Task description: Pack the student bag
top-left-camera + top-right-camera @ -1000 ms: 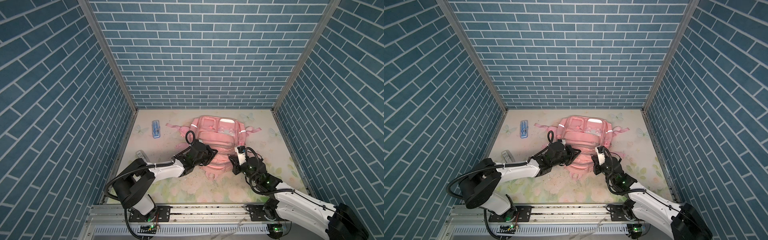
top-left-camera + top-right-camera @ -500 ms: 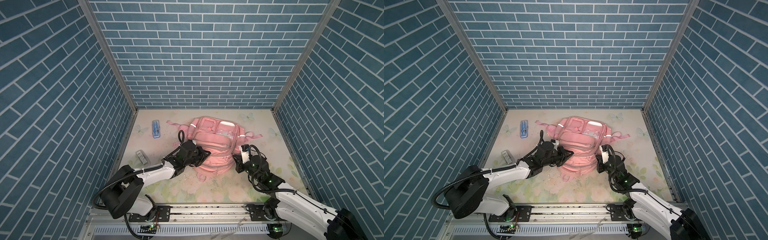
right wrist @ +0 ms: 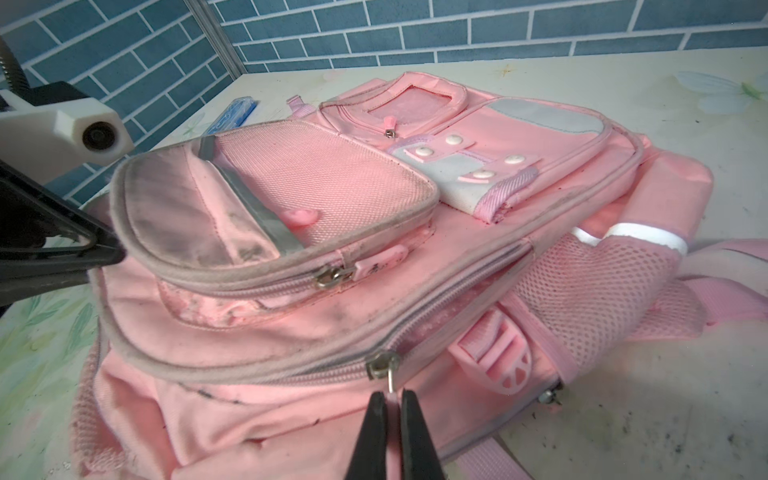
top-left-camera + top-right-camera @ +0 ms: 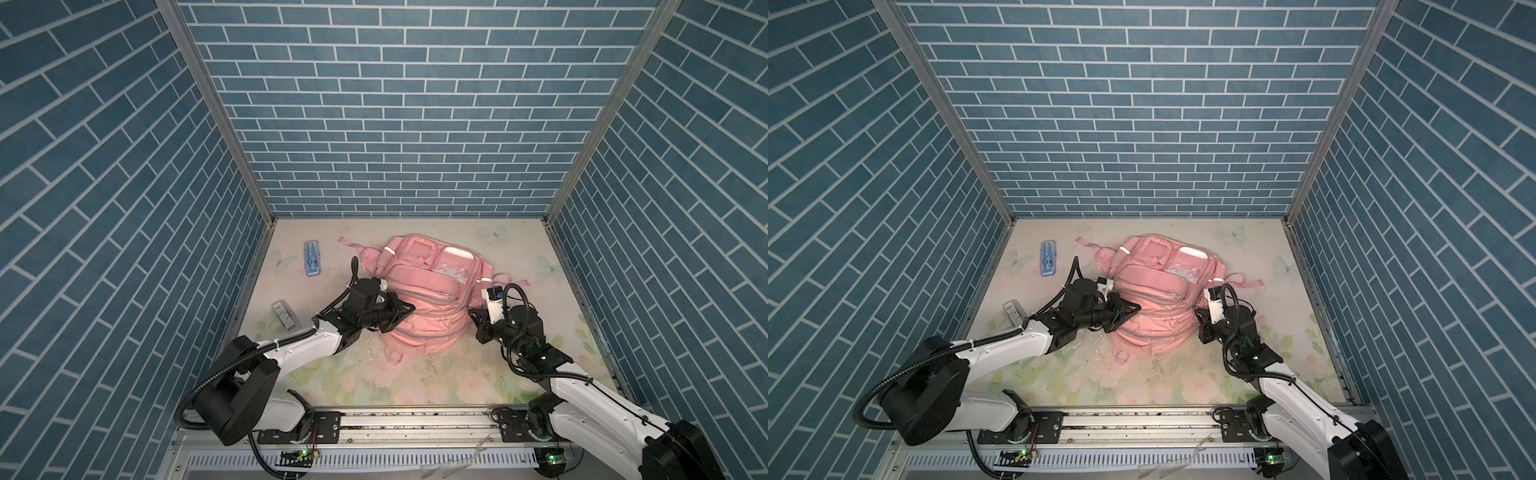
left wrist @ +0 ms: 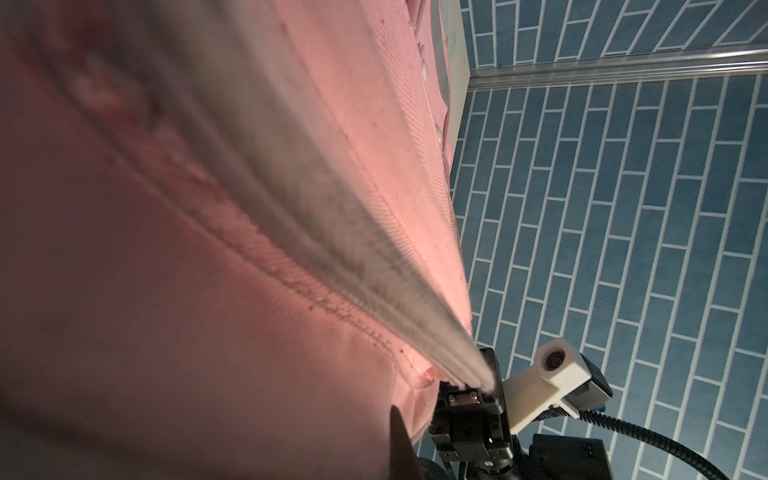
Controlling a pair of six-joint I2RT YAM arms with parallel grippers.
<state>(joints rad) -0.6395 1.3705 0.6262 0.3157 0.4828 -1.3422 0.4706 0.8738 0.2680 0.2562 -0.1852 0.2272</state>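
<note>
Both closed, left pincer presses the bag, right pincer grips its zipper pull; case beside it unpacked.

Both top views are evenly and moderately bright, lit softly from overhead. The blue brick-patterned walls splay outward toward the frame edges, and the arms cast faint, diffuse shadows on the pale floral bench. In the left wrist view the large soft pink fabric backpack sits very close, blurred and dim at lower left, while the wall at the right of the frame is sharp. The right wrist view is bright and crisp at centre; a reflective silver strip glares white, and the corners stretch.
</note>
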